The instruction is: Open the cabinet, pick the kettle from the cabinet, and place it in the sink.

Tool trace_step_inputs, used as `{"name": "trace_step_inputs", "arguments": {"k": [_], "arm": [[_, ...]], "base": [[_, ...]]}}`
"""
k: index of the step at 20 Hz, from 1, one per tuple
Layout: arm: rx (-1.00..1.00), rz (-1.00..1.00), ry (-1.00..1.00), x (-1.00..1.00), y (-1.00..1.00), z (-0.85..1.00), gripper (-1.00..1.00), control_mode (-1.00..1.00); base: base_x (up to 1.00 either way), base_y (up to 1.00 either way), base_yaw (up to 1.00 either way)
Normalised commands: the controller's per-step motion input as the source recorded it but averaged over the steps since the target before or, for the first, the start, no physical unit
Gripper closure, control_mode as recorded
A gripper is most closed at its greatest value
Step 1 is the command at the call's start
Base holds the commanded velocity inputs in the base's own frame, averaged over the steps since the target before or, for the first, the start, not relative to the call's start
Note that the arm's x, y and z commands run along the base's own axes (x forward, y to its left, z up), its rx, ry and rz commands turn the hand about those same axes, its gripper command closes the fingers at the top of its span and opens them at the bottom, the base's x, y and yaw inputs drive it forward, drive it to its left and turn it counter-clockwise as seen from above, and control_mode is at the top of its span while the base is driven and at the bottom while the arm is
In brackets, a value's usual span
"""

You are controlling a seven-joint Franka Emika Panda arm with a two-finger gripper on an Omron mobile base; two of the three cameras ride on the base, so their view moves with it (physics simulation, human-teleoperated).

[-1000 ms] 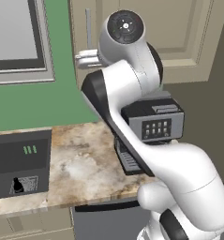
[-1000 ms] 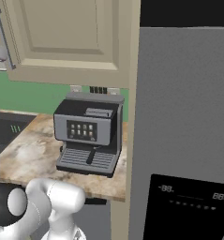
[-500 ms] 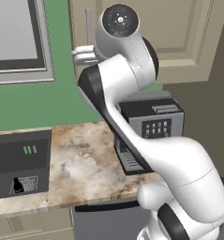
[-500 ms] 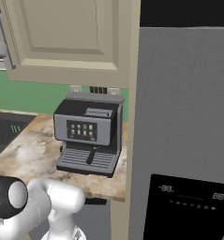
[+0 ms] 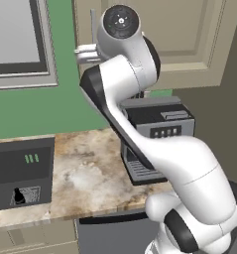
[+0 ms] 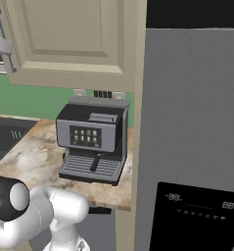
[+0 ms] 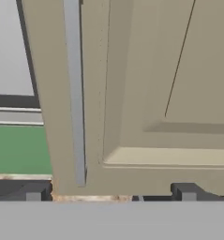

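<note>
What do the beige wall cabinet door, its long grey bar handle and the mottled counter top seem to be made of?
The beige raised-panel wall cabinet door looks like painted wood with a matte finish: even colour, routed panel edges. Its long vertical grey bar handle seems brushed metal, though the plain grey could also be plastic. The brown and cream mottled counter top looks like polished stone, perhaps granite, judging by its blotchy pattern.

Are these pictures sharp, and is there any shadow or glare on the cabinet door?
Hand view: the cabinet looks soft, its handle edges slightly blurred; a faint shadow lies under the raised panel; no glare. Left base view: the arm has a soft highlight, and the counter texture is smeared. Right base view: the coffee machine is fairly crisp, lighting flat.
</note>
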Motion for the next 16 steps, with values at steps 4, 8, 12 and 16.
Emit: {"name": "trace_step_inputs", "arguments": {"k": [4,8,12,16], "arm": [[0.0,0.0,-0.08,0.26,0.09,-0.01,-1.0,-1.0],[0.0,-0.01,-0.02,0.25,0.17,0.0,-1.0,-1.0],[0.0,0.0,0.0,0.26,0.1,0.0,-1.0,-1.0],[0.0,0.0,0.0,0.27,0.09,0.0,-1.0,-1.0]], "base": [[0.0,0.0,0.0],[0.0,0.0,0.0],[0.0,0.0,0.0],[0.0,0.0,0.0]]}}
